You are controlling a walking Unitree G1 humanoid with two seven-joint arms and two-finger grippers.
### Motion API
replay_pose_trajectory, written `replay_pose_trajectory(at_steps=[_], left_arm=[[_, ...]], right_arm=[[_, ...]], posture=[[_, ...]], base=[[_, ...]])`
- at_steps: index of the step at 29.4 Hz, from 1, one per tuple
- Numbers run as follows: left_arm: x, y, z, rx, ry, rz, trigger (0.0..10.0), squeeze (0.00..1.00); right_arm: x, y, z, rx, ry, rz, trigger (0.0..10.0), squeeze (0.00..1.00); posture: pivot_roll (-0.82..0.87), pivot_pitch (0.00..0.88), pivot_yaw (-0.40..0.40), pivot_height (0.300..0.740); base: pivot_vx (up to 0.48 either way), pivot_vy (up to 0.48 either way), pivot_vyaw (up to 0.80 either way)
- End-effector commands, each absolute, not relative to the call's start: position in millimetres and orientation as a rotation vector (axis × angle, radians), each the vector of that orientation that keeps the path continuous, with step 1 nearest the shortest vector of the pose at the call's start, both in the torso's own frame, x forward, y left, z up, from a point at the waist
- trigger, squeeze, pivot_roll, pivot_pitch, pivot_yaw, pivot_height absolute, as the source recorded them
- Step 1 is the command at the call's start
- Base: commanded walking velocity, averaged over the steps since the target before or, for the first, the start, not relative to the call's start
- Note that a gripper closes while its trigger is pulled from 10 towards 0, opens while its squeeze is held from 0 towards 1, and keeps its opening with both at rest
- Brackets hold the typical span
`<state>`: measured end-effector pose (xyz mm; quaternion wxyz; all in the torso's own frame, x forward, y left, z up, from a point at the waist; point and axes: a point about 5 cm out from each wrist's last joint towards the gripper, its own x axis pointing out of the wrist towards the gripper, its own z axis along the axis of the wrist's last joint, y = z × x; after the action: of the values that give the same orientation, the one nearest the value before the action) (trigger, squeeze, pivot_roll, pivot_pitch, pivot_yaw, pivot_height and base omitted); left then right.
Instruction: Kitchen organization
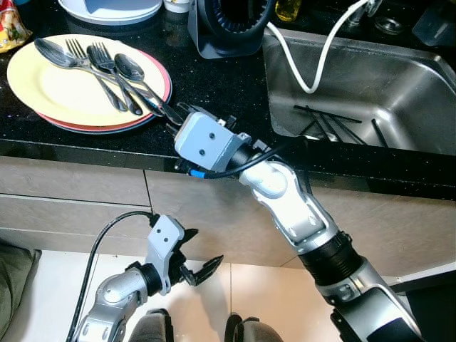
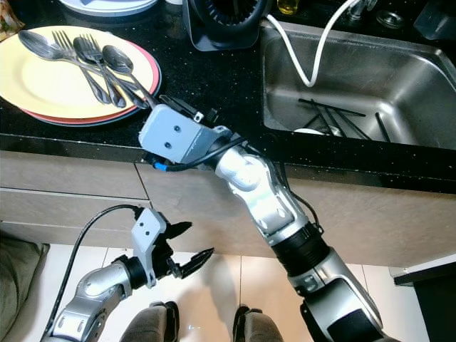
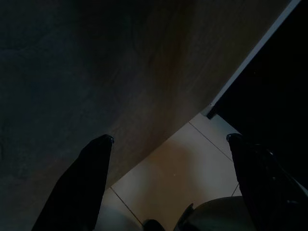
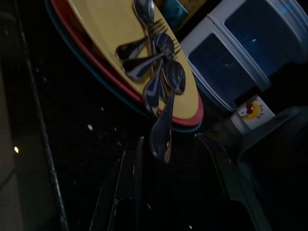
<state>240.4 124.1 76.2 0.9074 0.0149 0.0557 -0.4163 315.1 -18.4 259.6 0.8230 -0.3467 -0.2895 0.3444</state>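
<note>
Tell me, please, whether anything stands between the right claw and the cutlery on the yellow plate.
Nothing visible does: the right claw is open at the spoon handle overhanging the yellow plate.

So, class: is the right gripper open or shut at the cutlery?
Open. The right gripper has its fingers spread either side of a spoon handle, not closed on it.

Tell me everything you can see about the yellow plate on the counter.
The yellow plate is round and glossy, lying flat on a red plate stacked beneath it, near the front edge of the black speckled counter. Two forks and three spoons lie across it, handles jutting over its rim toward the right gripper, whose open fingers flank one handle.
</note>
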Motion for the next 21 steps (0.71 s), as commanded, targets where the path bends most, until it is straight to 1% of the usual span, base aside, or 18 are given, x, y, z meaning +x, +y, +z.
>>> replay_pose_trajectory(at_steps=[1,9,11,19,20,21], left_arm=[[234.8,122.6,70.9,0.027,0.137,-0.872,10.0,0.0],[234.6,121.7,70.6,0.027,0.139,-0.878,10.0,0.0],[234.7,121.4,70.6,0.028,0.139,-0.881,10.0,0.0],[235.1,123.1,70.6,0.032,0.14,-0.882,10.0,0.0],[235.2,123.1,70.7,0.032,0.14,-0.882,10.0,0.0],[235.2,123.1,70.7,0.032,0.14,-0.882,10.0,0.0]], right_arm=[[314.4,-16.8,259.6,-0.773,-0.633,0.731,10.0,0.0],[314.3,-13.6,256.7,-0.836,-0.648,0.726,10.0,0.0],[315.6,-14.2,255.7,-0.876,-0.659,0.701,10.0,0.0],[316.4,-14.3,256.6,-0.904,-0.68,0.672,10.0,0.0],[316.7,-14.2,256.5,-0.91,-0.681,0.669,5.5,0.0],[316.7,-14.2,256.5,-0.91,-0.681,0.669,5.5,0.0]], posture=[[0.15,0.201,-0.072,0.74],[0.15,0.199,-0.072,0.74],[0.15,0.198,-0.072,0.74],[0.15,0.194,-0.072,0.74],[0.15,0.194,-0.072,0.74],[0.15,0.194,-0.072,0.74]], base=[[0.0,0.0,0.0],[0.0,0.0,0.0],[0.0,0.0,0.0],[0.0,0.0,0.0],[0.0,0.0,0.0],[0.0,0.0,0.0]])
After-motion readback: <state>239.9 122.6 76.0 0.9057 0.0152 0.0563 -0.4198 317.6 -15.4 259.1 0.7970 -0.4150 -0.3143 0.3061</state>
